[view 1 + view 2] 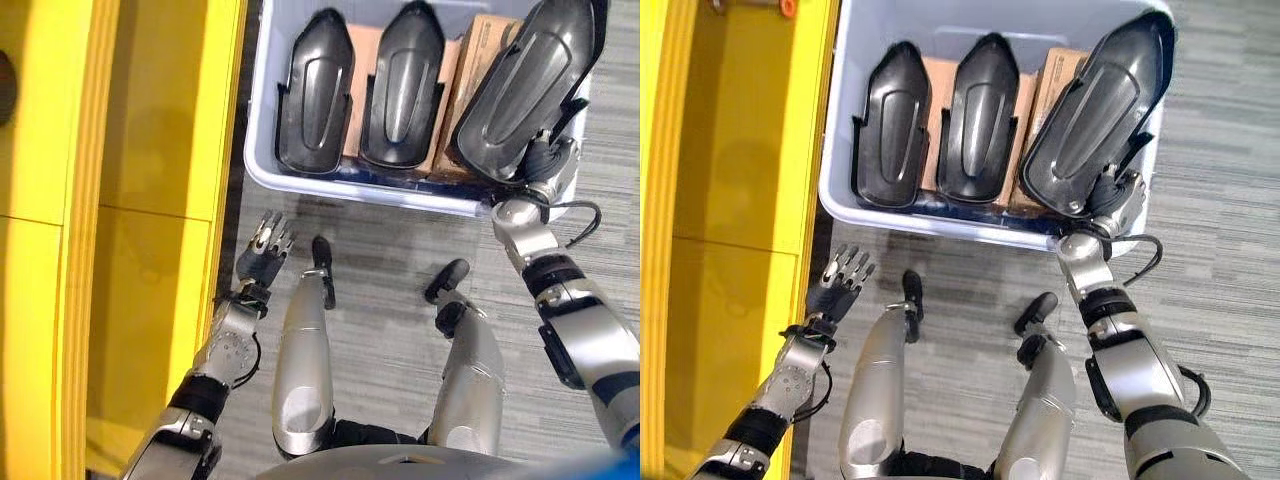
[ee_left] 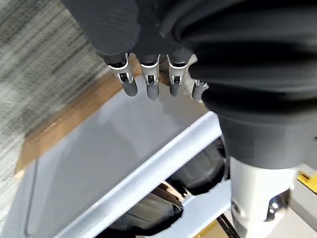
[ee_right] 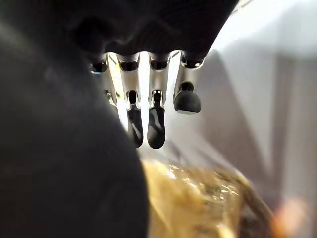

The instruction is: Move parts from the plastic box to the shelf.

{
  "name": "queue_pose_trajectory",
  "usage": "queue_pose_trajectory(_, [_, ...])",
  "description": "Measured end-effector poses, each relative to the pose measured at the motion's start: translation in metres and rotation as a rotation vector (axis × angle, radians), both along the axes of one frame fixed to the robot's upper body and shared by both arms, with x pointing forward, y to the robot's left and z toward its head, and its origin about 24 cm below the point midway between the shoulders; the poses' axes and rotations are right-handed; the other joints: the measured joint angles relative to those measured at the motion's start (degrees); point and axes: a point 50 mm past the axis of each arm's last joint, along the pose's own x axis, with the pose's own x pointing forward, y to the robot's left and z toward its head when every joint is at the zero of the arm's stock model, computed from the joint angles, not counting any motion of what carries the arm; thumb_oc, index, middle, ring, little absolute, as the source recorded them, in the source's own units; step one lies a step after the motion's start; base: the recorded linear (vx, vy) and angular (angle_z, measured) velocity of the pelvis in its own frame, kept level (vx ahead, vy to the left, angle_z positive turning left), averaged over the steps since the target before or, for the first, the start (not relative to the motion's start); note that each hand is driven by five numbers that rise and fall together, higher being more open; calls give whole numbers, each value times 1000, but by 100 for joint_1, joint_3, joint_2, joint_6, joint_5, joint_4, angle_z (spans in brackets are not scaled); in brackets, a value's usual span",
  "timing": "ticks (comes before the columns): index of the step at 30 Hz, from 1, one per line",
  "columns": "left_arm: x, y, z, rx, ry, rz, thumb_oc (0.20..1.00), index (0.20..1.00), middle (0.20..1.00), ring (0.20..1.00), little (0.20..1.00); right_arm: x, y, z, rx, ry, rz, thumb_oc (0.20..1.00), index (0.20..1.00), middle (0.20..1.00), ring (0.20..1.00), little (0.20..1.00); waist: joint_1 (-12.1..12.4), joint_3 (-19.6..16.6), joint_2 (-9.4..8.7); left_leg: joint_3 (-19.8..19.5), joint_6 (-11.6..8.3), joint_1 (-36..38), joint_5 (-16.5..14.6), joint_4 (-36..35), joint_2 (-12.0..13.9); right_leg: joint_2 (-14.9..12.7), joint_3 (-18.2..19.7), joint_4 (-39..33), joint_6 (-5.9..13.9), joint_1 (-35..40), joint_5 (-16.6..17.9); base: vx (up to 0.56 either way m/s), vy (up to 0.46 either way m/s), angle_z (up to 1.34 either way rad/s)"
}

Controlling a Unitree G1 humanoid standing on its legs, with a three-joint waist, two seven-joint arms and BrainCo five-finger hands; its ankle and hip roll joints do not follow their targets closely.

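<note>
A pale plastic box (image 1: pixel 350 190) on the floor holds three long black moulded parts. The left part (image 1: pixel 315 90) and the middle part (image 1: pixel 400 85) lie side by side on brown cartons. The right part (image 1: pixel 525 85) is tilted, and its lower end is just inside the box's near wall. My right hand (image 1: pixel 545 160) is at that lower end, with its fingers (image 3: pixel 156 124) curled against the part. My left hand (image 1: pixel 265 245) hangs open over the carpet just in front of the box, next to the yellow shelf (image 1: pixel 160 200). In the left wrist view the box wall (image 2: pixel 114 144) lies past its straight fingers (image 2: pixel 151 84).
The yellow shelf runs along the whole left side, and its edge (image 1: pixel 810 200) stands close to the box's left wall. Brown cartons (image 1: pixel 365 60) lie under the parts. Grey carpet (image 1: pixel 1220 180) stretches in front of the box and to its right.
</note>
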Motion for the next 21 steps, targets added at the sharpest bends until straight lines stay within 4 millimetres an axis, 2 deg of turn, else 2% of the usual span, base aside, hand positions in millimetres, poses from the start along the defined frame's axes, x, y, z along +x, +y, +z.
queue_pose_trajectory(3, [-5, 1, -5, -1, 13, -1, 1000, 1000, 1000, 1000, 1000, -2, -8, 8, 28, -42, -23, 200, 200, 200, 200, 200, -106, 1, -1, 45, 15, 212, 50, -138, 2, 96, 36, -233, 66, 198, 105, -1, -13, -10])
queue_pose_trajectory(6, [-5, 3, -3, -9, -2, 1, 1000, 1000, 1000, 1000, 1000, -4, -16, 19, 31, -82, -44, 200, 200, 200, 200, 200, -130, 4, -5, 92, 7, 385, 110, -309, 2, 141, 25, -383, 45, 361, 174, 41, -8, -6])
queue_pose_trajectory(10, [-15, 11, -11, -24, 13, 33, 1000, 1000, 1000, 1000, 1000, -9, -23, 26, -56, -92, -37, 200, 200, 200, 200, 200, -122, 7, -11, 239, -26, 1245, 178, -748, -8, 222, 37, -628, 73, 1065, 171, 78, 32, -8])
queue_pose_trajectory(12, [-18, 13, -13, -25, 21, 40, 1000, 1000, 1000, 1000, 1000, -12, -28, 39, -125, -124, -27, 200, 200, 200, 200, 200, -94, 5, -17, 290, -100, 1527, 225, -888, -13, 240, 26, -642, 46, 1257, 185, 58, 34, -6])
queue_pose_trajectory(15, [-21, 13, -14, -32, 16, 37, 1000, 1000, 1000, 1000, 1000, -13, -28, 50, -155, -145, 38, 200, 200, 200, 200, 200, -68, 8, -21, 336, -133, 1829, 256, -1053, -26, 255, 19, -660, 23, 1470, 157, 52, 38, -4])
queue_pose_trajectory(21, [-34, 20, -22, -50, 29, 66, 1000, 1000, 1000, 1000, 1000, -14, -15, 45, -173, -86, 256, 200, 200, 200, 200, 200, -63, 2, -18, 372, -124, 2668, 300, -1487, -122, 261, -9, -923, 113, 2260, 94, 73, 79, 4])
